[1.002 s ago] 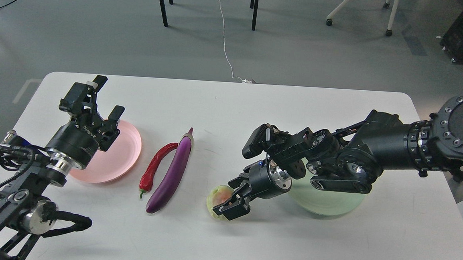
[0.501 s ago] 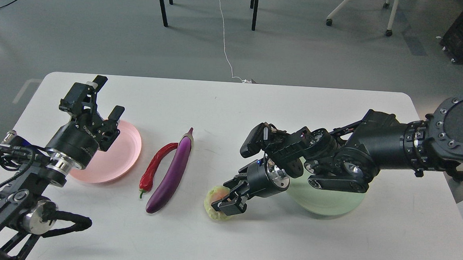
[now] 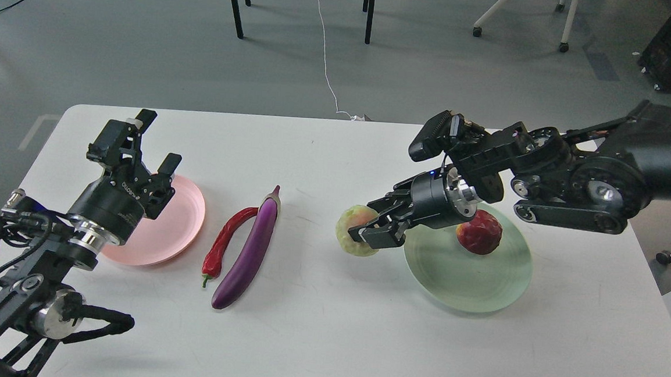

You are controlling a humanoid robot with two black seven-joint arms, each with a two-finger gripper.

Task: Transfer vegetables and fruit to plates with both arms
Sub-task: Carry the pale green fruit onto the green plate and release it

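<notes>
My right gripper (image 3: 373,226) is shut on the round yellow-green fruit (image 3: 353,231) and holds it above the table, just left of the pale green plate (image 3: 470,278). The dark red pomegranate (image 3: 479,232) lies on that plate's far side. The purple eggplant (image 3: 248,253) and the red chili pepper (image 3: 224,240) lie side by side on the table, left of centre. My left gripper (image 3: 150,145) is open and empty above the far edge of the pale pink plate (image 3: 170,225).
The white table (image 3: 326,339) reaches to all sides of the view's lower part. Beyond its far edge are grey floor, black table legs (image 3: 236,7), a white cable and a chair base.
My right gripper has lifted the yellow-green fruit off the table and carried it up and right toward the green plate. The pomegranate on the plate is now uncovered. The left arm has not moved.
</notes>
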